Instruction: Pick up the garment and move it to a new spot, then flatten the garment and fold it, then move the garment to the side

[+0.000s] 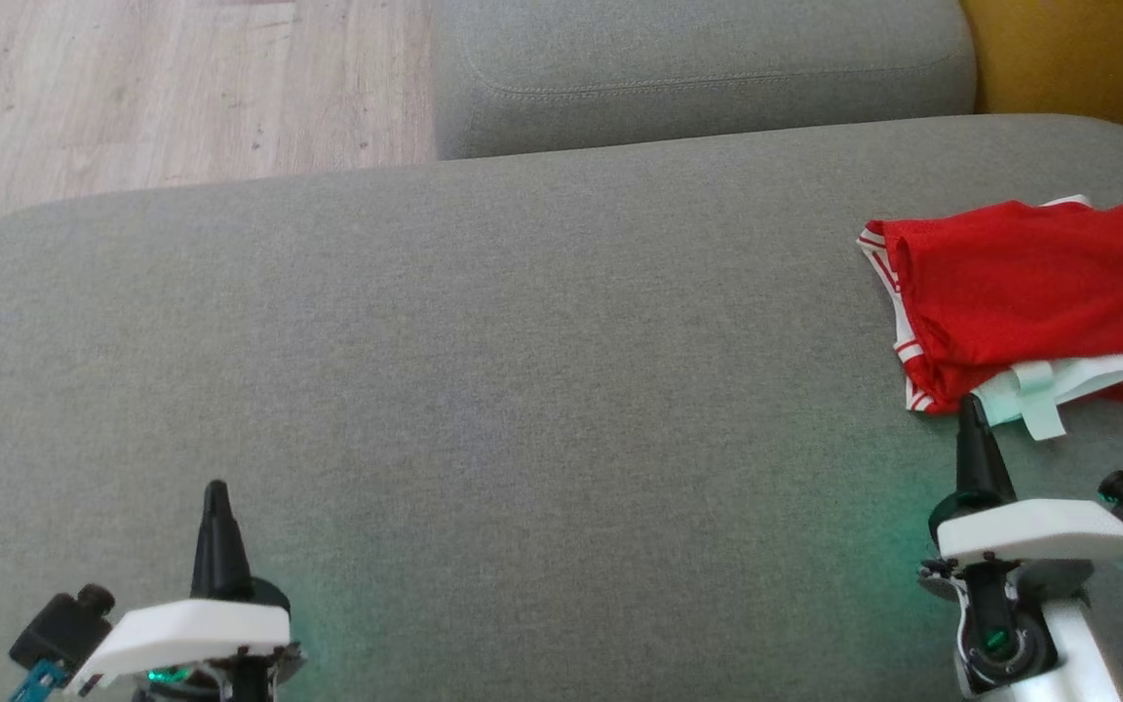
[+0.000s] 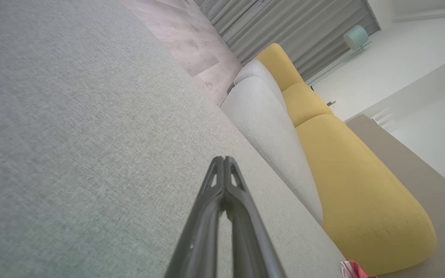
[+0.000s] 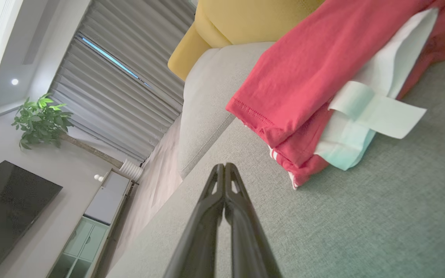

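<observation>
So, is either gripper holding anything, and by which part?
Nothing is held. The left gripper and right gripper are shut, empty; the red garment lies free on the sofa.

the wide grey seat [image 1: 484,351] lies bare across the left and middle of the head view, open to pass over. the folded red garment [image 1: 1020,292] blocks the right edge, just beside the right gripper [image 1: 973,408]. a grey cushion [image 1: 698,68] rises at top centre and a yellow cushion [image 1: 1088,49] at upper right.
</observation>
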You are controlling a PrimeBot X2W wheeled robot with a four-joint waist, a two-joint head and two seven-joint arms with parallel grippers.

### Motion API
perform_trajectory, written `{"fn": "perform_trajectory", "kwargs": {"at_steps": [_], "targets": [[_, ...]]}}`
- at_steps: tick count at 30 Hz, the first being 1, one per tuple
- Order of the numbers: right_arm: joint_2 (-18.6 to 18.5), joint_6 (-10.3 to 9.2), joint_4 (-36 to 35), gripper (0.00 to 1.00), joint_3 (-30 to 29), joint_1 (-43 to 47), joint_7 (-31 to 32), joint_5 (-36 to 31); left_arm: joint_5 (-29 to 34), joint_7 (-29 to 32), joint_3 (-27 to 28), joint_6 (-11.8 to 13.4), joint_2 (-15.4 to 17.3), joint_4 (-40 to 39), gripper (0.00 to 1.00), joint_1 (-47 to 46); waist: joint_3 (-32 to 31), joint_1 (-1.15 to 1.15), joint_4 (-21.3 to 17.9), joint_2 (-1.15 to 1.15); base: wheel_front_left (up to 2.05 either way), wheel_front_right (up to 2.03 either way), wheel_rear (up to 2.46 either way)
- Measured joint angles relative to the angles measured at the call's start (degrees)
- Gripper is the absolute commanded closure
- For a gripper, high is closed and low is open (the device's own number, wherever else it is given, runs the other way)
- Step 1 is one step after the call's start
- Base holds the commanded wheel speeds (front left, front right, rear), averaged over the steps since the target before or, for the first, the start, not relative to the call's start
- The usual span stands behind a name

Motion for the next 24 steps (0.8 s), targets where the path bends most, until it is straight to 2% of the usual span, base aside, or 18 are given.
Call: {"fn": "perform_trajectory", "kwargs": {"at_steps": [24], "targets": [[0.0, -0.01, -2.8, 1.0, -2.5, 1.0, 4.0, 15.1, -13.6, 4.1, 2.0, 0.0, 0.0, -0.7, 1.0, -0.5, -0.4, 0.0, 0.2, 0.0, 0.0, 0.0, 0.0]]}}
